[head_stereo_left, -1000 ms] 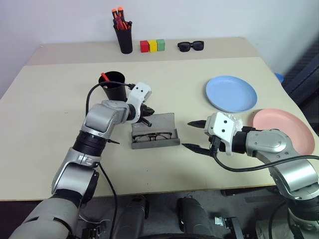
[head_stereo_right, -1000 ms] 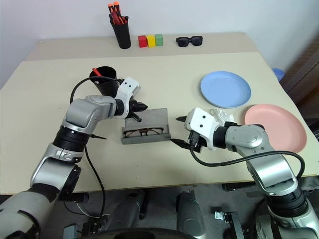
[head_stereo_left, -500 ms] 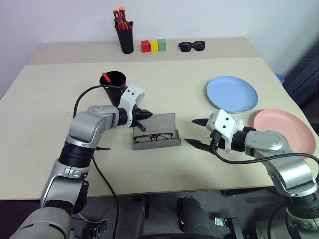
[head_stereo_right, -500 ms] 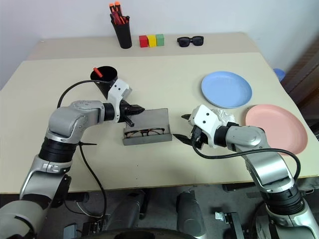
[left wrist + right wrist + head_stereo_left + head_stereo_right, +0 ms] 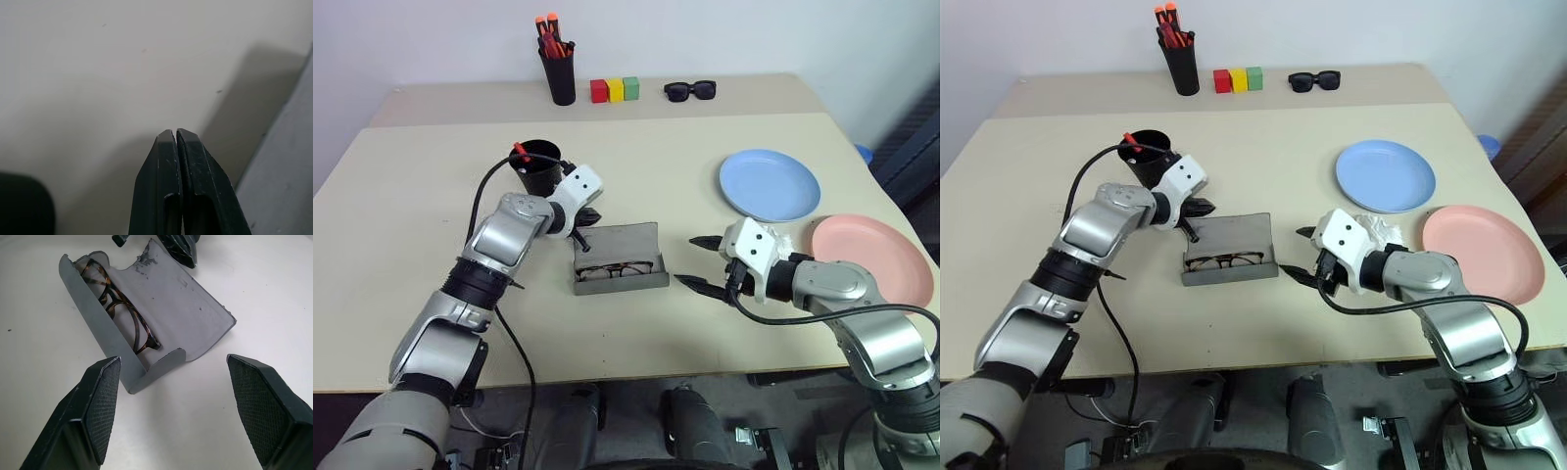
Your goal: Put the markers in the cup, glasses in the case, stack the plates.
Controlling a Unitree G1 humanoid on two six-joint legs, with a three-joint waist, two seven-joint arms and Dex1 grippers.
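1. At the middle of the desk [image 5: 411,196], the case [image 5: 619,257] lies open, its lid flat behind the tray, with the glasses [image 5: 613,269] resting inside the tray.
2. Left gripper [image 5: 581,232]: fingers [image 5: 168,186] pressed together with nothing between them. It sits at the far left corner of the open lid; whether it touches the lid cannot be told.
3. Right gripper [image 5: 699,262]: jaws spread wide and empty (the wrist view shows both pads clear of any object). It is near the right end of the case, apart from it, with the tips pointing toward the case.
4. Cup [image 5: 537,166]: upright behind the left gripper, with the red marker [image 5: 520,150] standing inside and its tip showing above the rim. No second marker can be made out in it.
5. Blue plate [image 5: 770,184]: flat on the desk to the right of the case, well apart from it.
6. Pink plate [image 5: 871,257]: flat on the desk nearer the right edge, just beside the blue plate and not stacked on it.
7. Along the far strip of the desk: a black holder [image 5: 557,76] with orange-capped markers, three coloured blocks [image 5: 613,90] (red, yellow, green) and black sunglasses [image 5: 689,91].
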